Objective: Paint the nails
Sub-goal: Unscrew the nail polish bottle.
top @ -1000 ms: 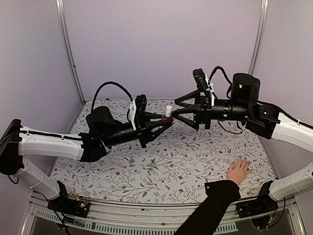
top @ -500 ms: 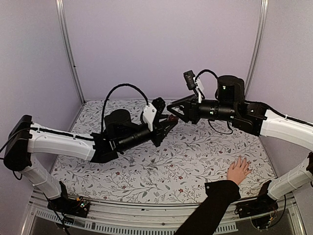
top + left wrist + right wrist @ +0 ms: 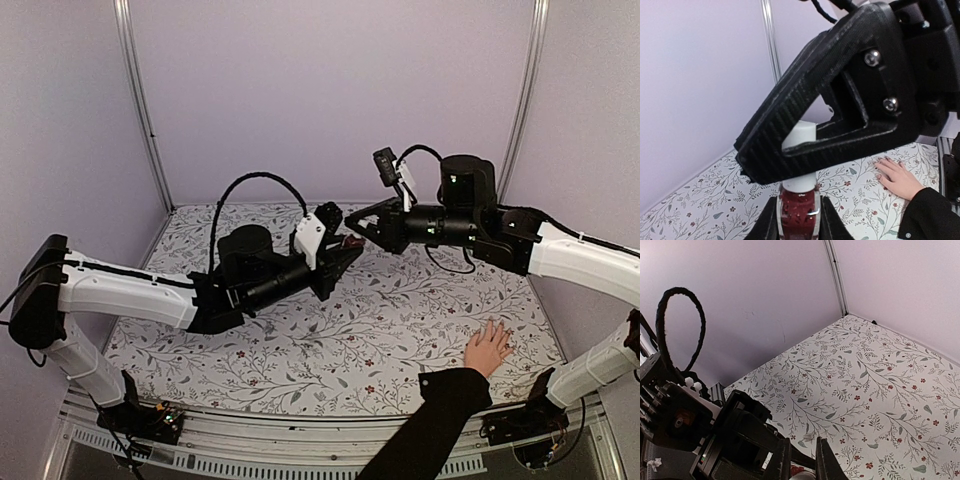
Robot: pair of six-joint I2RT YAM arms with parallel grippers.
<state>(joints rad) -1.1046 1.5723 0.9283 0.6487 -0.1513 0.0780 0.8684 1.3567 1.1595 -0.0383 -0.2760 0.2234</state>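
Nails (image 3: 879,175), tiny and hard, probably want brush contact only, no grip. Centre-left, left gripper (image 3: 343,247) clamps a small dark-red glass bottle (image 3: 799,212); right gripper (image 3: 360,228) pinches its white cap (image 3: 802,182); lower right, the light-skinned, black-sleeved hand (image 3: 488,348) bearing them lies flat.

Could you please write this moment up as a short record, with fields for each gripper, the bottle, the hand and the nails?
left gripper: jaws shut on the dark-red bottle, held upright above the table
right gripper: jaws closed around the white cap
cap: sits on top of the bottle
hand: flat on the table at its near right side, fingers spread, black sleeve
nails: no brush near them; too small to tell whether they are painted
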